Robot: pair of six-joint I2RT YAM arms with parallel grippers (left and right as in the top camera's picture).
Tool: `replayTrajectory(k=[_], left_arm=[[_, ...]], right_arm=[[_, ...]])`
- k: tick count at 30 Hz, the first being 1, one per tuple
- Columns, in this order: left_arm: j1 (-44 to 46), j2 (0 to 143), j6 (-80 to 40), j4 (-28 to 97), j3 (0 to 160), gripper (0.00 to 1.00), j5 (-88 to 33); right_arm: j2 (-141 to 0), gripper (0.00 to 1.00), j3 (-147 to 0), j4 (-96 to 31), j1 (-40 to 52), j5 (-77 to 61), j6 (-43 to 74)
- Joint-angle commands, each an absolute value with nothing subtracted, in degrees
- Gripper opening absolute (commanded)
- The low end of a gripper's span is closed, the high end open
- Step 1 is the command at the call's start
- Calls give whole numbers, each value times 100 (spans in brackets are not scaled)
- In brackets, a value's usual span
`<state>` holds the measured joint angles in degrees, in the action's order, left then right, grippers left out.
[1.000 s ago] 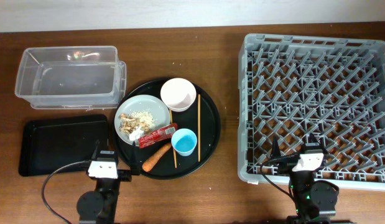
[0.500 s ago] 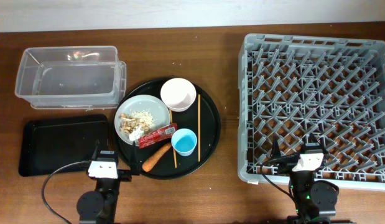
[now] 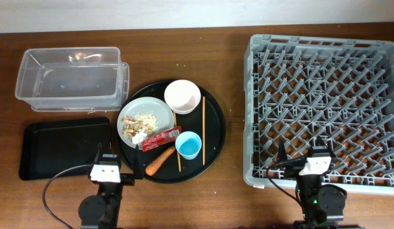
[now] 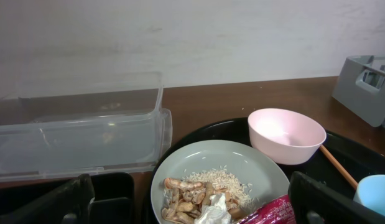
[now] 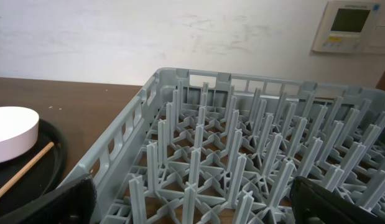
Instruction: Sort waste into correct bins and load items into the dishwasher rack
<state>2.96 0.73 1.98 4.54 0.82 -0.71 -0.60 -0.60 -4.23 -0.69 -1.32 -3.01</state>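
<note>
A round black tray point(image 3: 214, 137) holds a grey plate point(image 3: 153, 108) with beige crumbs point(image 3: 136, 123) and a white scrap point(image 3: 140, 136), a white bowl point(image 3: 182, 95), a blue cup point(image 3: 188, 145), a red wrapper point(image 3: 161, 138), a carrot point(image 3: 160, 161) and two chopsticks point(image 3: 204, 130). The clear tub point(image 3: 69, 79) and the shallow black tray point(image 3: 66, 149) lie at the left. The grey rack point(image 3: 324, 102) is empty at the right. My left gripper point(image 3: 107, 164) is open near the front edge, just short of the plate point(image 4: 242, 163). My right gripper point(image 3: 309, 159) is open over the rack's front edge point(image 5: 117, 155).
A wall runs along the table's far side. A wall control panel point(image 5: 351, 25) shows in the right wrist view. Bare wood lies between the round tray and the rack point(image 3: 236, 127).
</note>
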Motion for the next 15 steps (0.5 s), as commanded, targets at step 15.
replayTrajectory(k=[15], left_arm=[[322,36,141,338,89,99,-276]], right_arm=[[-84,98,-58,-436,-38,-172,-255]])
